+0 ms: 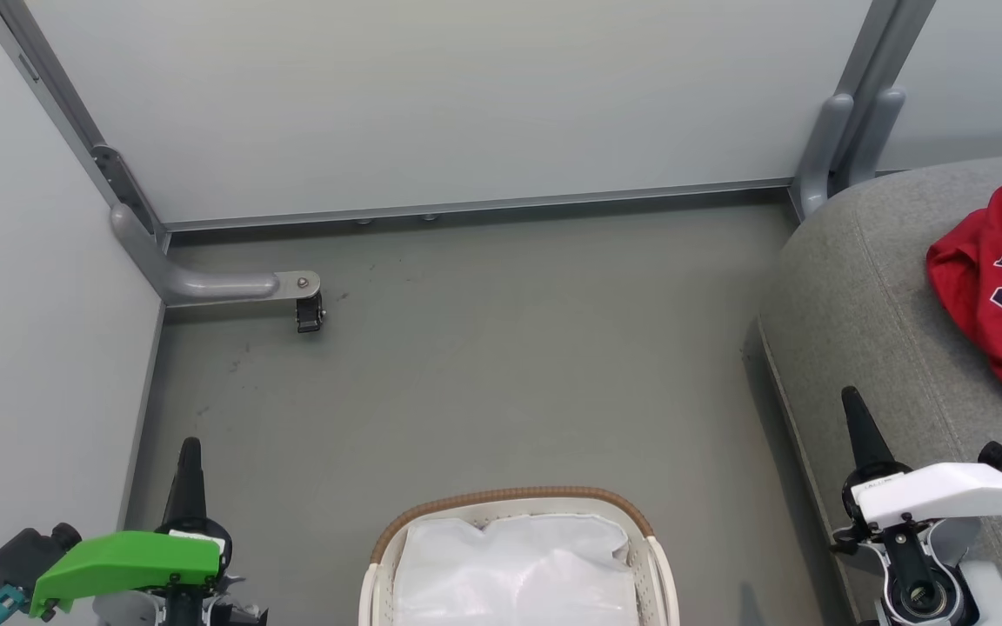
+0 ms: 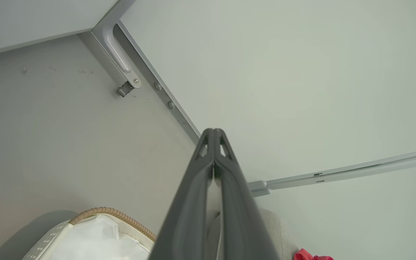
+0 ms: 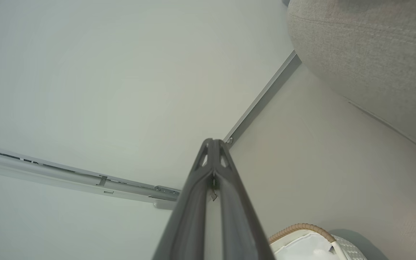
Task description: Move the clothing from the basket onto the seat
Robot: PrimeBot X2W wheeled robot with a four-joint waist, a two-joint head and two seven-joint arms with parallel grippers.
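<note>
While the fingers of the left gripper [image 1: 191, 450] and right gripper [image 1: 852, 402] are pressed together, a bright red jersey [image 1: 988, 300] lies on the grey fabric sofa [image 1: 866, 304], two o'clock from the white brown-rimmed plastic basket [image 1: 510, 494].

The smooth grey floor [image 1: 510, 365] holds an oval white plastic basket with a brown rim [image 1: 510, 494] and a big grey cloth sofa [image 1: 866, 296], near each other but not touching. A bright red jersey with the number 23 [image 1: 997, 296] lies bunched up on the sofa.
</note>
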